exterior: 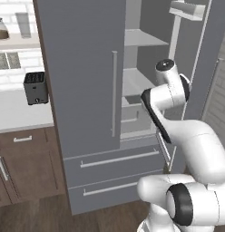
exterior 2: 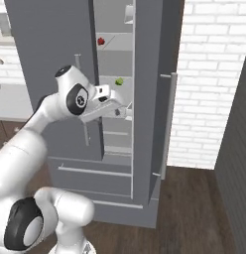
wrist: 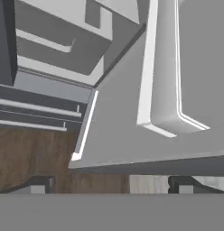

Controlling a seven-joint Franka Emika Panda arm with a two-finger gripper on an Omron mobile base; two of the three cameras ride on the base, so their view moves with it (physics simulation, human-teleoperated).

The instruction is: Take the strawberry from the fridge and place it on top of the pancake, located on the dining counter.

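1. Presently, the tall grey French-door fridge (exterior: 82, 90) is seen with its right door (exterior 2: 154, 99) swung open and its left door shut; a long thin silver vertical handle (exterior: 114, 93) is carried on the shut door.
2. The tiny red roundish strawberry (exterior 2: 100, 41) is seen in the right base view on an upper shelf inside the open fridge, close to the edge of the shut door.
3. A small green wedge-shaped item (exterior 2: 119, 81) is seen on a lower shelf, below and slightly to the right of the strawberry.
4. The white two-finger gripper (exterior 2: 126, 110) is held at the fridge opening, just below the green item and well below the strawberry.
5. In the hand view, the two dark fingertips (wrist: 39, 186) are set wide apart, so the jaws are spread almost fully, and nothing is held between them.
6. The open door's inner face and the brown wooden floor (wrist: 32, 153) are seen past the fingertips in the hand view.
7. Two grey drawers (exterior: 114, 158) with horizontal silver handles are seen below the fridge doors.
8. A dark grey boxy toaster (exterior: 35, 88) is seen on the white kitchen counter (exterior: 17, 113) to the left of the fridge, above brown wooden cabinets (exterior: 23, 163).
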